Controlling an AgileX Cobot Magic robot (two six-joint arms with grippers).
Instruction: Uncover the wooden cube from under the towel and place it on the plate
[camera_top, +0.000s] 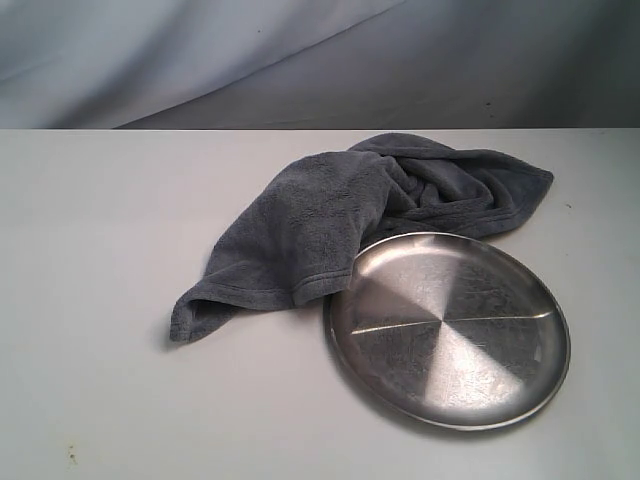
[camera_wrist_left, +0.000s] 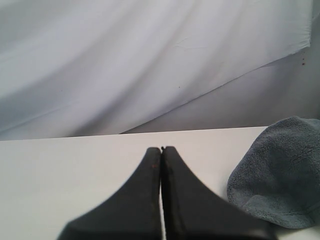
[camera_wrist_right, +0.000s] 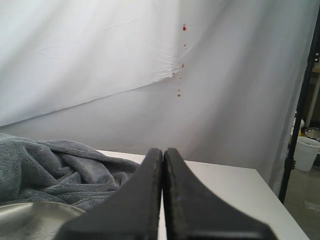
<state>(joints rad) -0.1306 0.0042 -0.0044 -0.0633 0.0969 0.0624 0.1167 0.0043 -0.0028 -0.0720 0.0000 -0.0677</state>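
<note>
Exterior view: towel bunched against the plate, cube concealed; hazards of the uncovering

Exterior view shows the towel (camera_top: 370, 225) heaped in folds on the table (camera_top: 100, 260), nearer the far edge and right of the middle. One loose corner trails toward the left edge. The plate (camera_top: 450, 335) lies bare between the heap and the near edge, toward the right edge, and its rim touches the towel's hem. The wooden cube is visible in no view. By judgement it sits under the heap, though no bulge fixes its exact spot. Neither arm appears in this view.

Left wrist view: the left gripper (camera_wrist_left: 161, 148) has its fingers pressed together, holding nothing, over bare tabletop with the towel (camera_wrist_left: 280, 172) off to one side. Right wrist view: the right gripper (camera_wrist_right: 163, 150) is likewise closed tight and empty, with the towel (camera_wrist_right: 55, 167) and the plate (camera_wrist_right: 30, 220) ahead of it.

Likely hazards:
(a) A pinch taken deep in the folds may catch the cube along with the cloth and tip it out toward the far edge.
(b) Cloth dragged across the rim may shove the plate or come to rest over it.
(c) The fingers must part before any grasp, or they merely push the pile.
</note>
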